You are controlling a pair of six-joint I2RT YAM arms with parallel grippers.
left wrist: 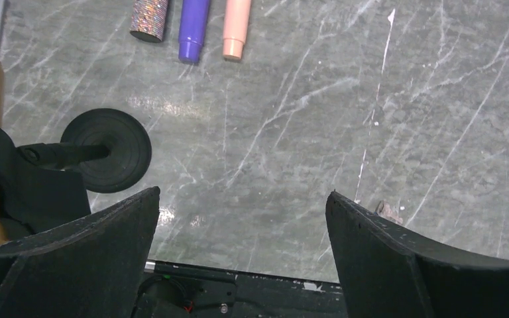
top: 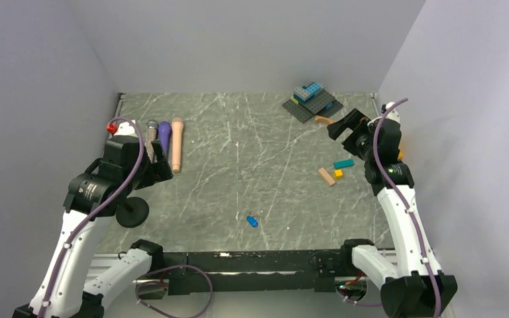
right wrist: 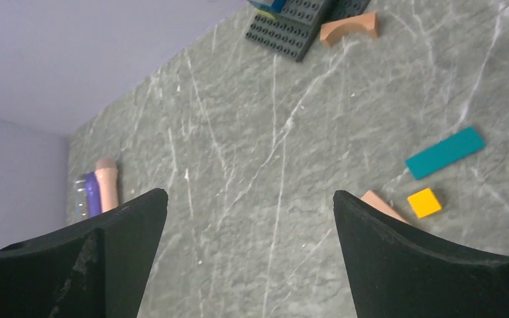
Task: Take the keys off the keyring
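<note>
Black and wide apart, my left fingers [left wrist: 73, 258] fill the bottom of the left wrist view with only bare worktop [left wrist: 272, 132] between them. My right fingers [right wrist: 424, 258] stand just as spread in their own view. Neither pair holds or touches anything. From above, the key [top: 252, 221] lies flat near the front edge of the worktop, about midway between my two arms and well apart from both. It shows as a small blue oval. The keyring ought to sit at one end of it, but it is too small for me to make out, and neither wrist view shows the key at all. My left arm is raised at the left side, near a black disc [top: 132, 212] and three microphones [top: 164, 136]; my right arm is raised at the far right, near the loose bricks [top: 337, 169]. I judge the task to be at its very start, with no approach made yet. The next move calls for swinging both arms in toward the middle front and tipping the wrists down until the key comes into view. One pair should then narrow on the blue head and the other on the ring, so one holds while the other works the key off. Both pieces are tiny and lie flat, so my aim must be exact; a near miss would likely just push them along the smooth worktop.
</note>
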